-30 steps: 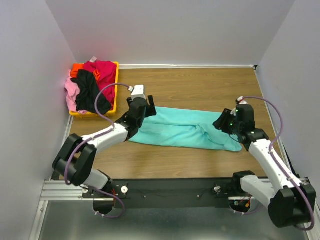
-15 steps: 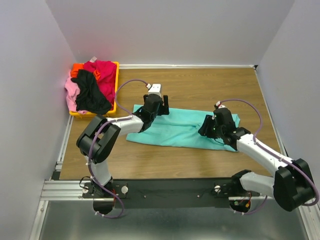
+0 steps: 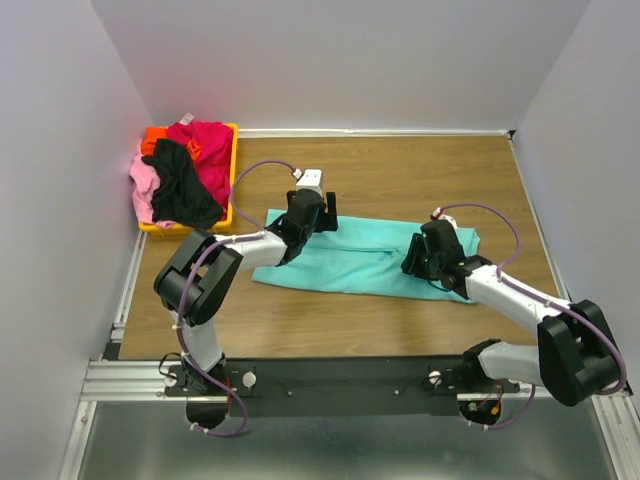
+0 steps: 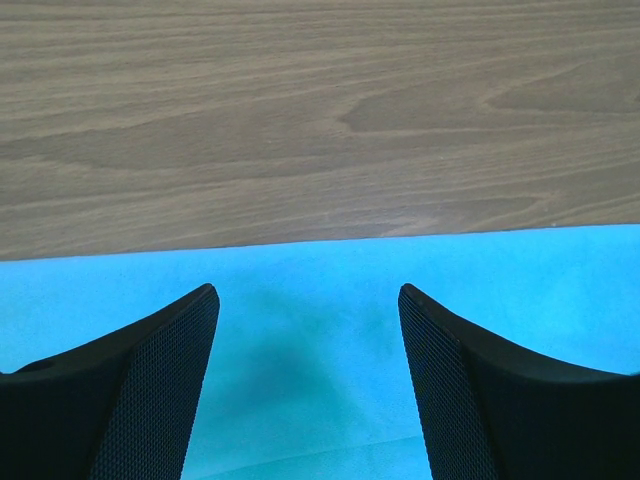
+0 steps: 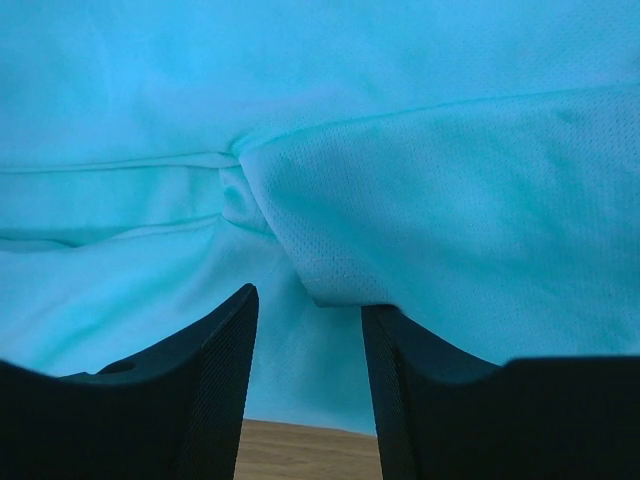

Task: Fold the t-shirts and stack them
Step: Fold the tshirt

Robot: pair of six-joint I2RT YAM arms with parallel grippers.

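- Seen from above, the left claw (image 3: 325,212) and the right claw (image 3: 412,262) are too small and dark to tell their finger gaps.
- The turquoise shirt (image 3: 350,262) lies partly under both arms and runs off the edges of both wrist views.
- In the bin (image 3: 165,229), the pink shirt (image 3: 142,185) and the orange shirt (image 3: 153,136) are mostly buried.
- The right wrist view shows only a sliver of the desk (image 5: 300,450).

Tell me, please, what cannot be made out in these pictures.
Top view: the orange shirt and pink shirt lie mostly buried under the black shirt and magenta shirt in the bin.
Top view: the arms cover parts of the turquoise shirt.
Right wrist view: the frame cuts off the shirt's outline; whether the open right tool touches cloth is unclear.
Left wrist view: the open left tool has fingers hiding the cloth beneath them.
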